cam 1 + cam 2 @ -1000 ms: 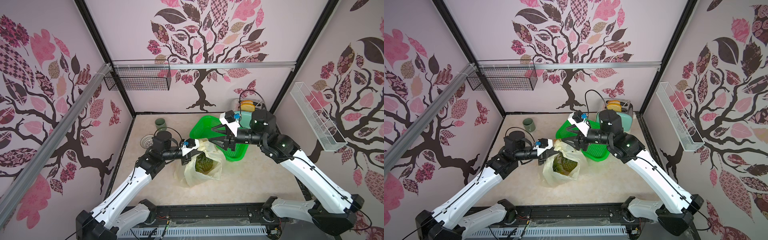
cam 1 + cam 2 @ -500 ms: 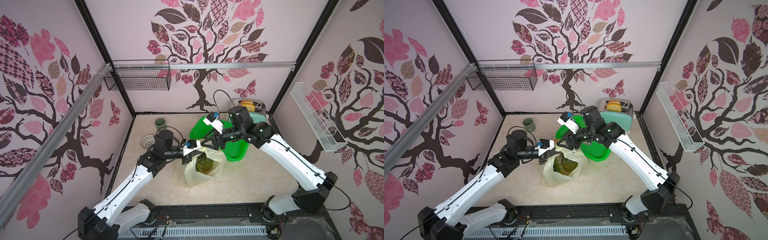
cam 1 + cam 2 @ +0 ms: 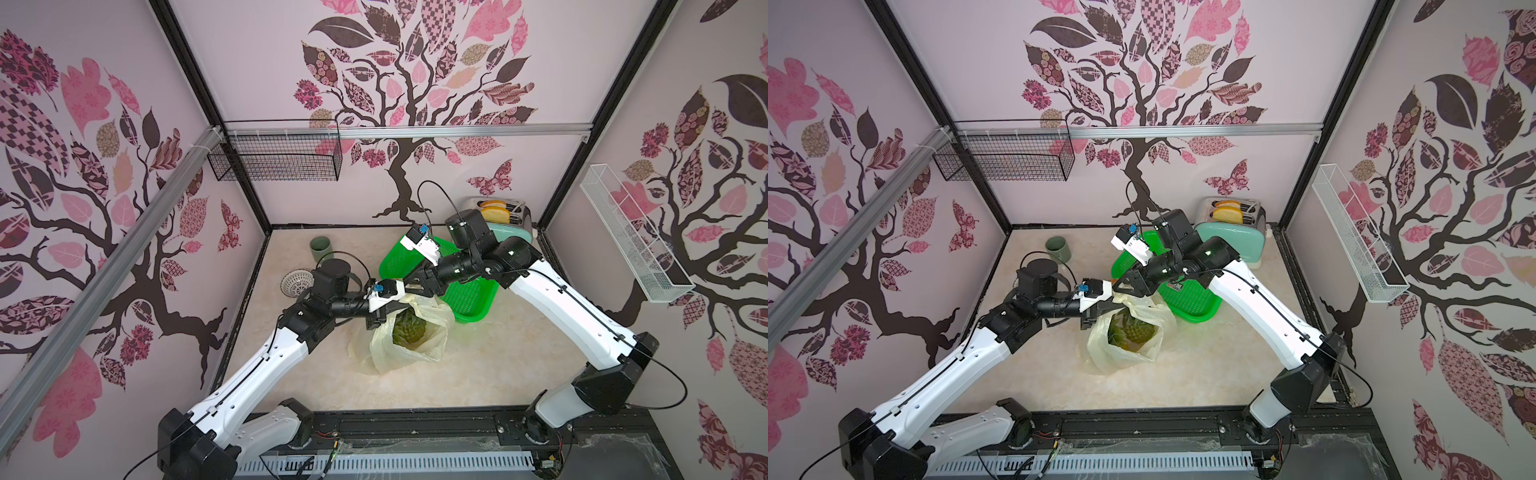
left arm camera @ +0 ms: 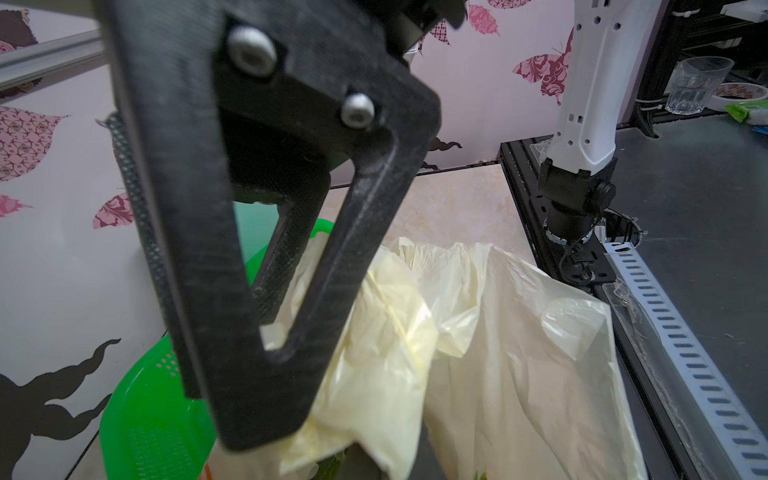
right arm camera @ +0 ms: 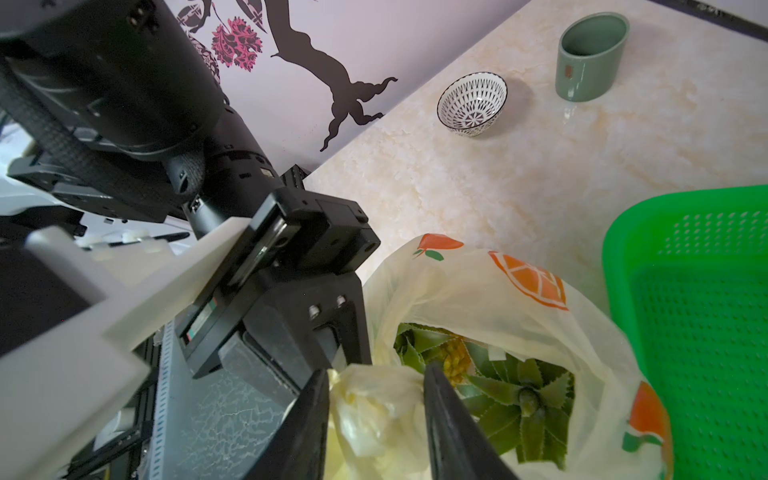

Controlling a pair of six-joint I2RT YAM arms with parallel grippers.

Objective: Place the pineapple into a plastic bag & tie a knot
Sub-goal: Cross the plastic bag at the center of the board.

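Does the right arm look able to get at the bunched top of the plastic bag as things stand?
Likely yes. The right gripper has a wad of the plastic bag between its open fingers. The left gripper, shut on the film close by, crowds it but does not block it.

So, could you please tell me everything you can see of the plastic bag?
The plastic bag is thin, translucent pale-yellow film printed with orange fruit, crumpled and slumped on the table beside the green basket. Its mouth gapes open, unknotted, showing the pineapple inside. The left gripper is shut on one bunched strap; the right gripper straddles bunched film close by, grip unclear.
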